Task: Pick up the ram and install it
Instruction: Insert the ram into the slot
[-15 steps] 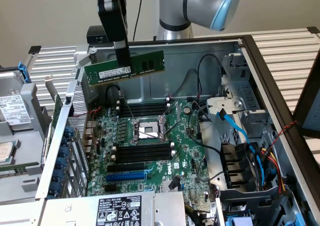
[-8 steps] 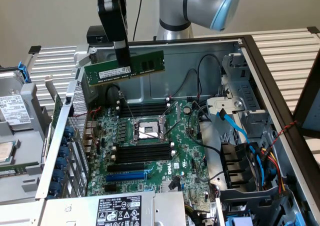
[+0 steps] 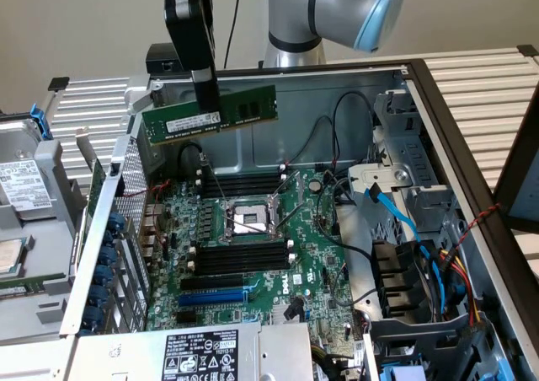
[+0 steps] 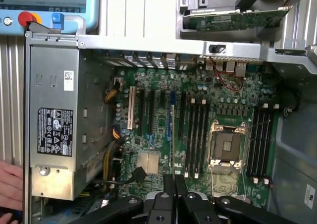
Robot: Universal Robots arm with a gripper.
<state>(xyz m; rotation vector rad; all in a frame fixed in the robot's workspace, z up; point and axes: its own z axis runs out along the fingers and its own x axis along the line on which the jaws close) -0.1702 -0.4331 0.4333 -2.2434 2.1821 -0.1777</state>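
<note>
Holding ram [image 3: 244, 109] aloft | tool [image 3: 208, 103] clamped shut on its mid-length, stick slightly tilted | black DIMM slots [image 3: 240, 181] below tool beside CPU socket [image 3: 248, 219] | judged: level stick, align lengthwise with slot, lower straight, avoid cables.

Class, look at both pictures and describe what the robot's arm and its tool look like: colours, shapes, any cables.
The arm is rounded silver-grey tubing with a light blue joint cap. The tool is black: a boxy body narrowing to slim flat fingers, flanked by black links with round pivot pins. A thin dark cable hangs beside it.
</note>
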